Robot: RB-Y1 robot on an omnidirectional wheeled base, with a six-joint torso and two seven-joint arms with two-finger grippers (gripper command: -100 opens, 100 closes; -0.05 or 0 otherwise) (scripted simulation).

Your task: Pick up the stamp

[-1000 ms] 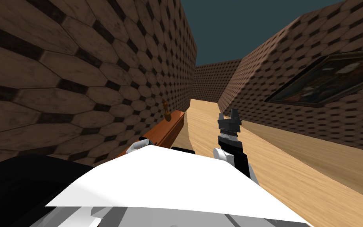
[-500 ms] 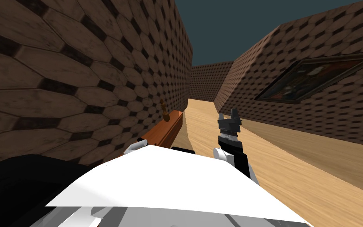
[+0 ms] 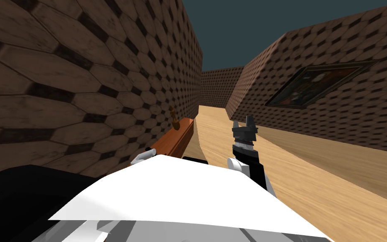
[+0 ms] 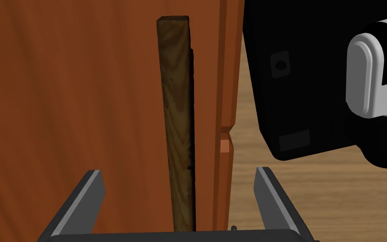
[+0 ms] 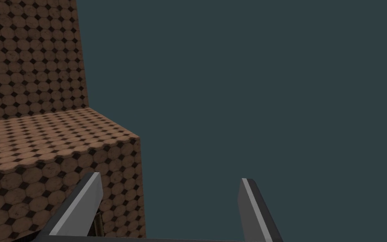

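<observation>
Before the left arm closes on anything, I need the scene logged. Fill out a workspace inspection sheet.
Surface: reddish-brown wooden top, along the left wall.
Job's things: dark brown wooden piece, likely the stamp, lying on the top near its edge, centred before the left end effector, touching neither finger.
Clutter: small brown upright object farther along the top; possibly the same piece, cannot tell.
End effectors: left open over the top; right end effector open, raised over the floor.
Cables: nothing seen.
Surroundings: tiled brown walls, light wooden floor, framed picture on the right wall.
</observation>
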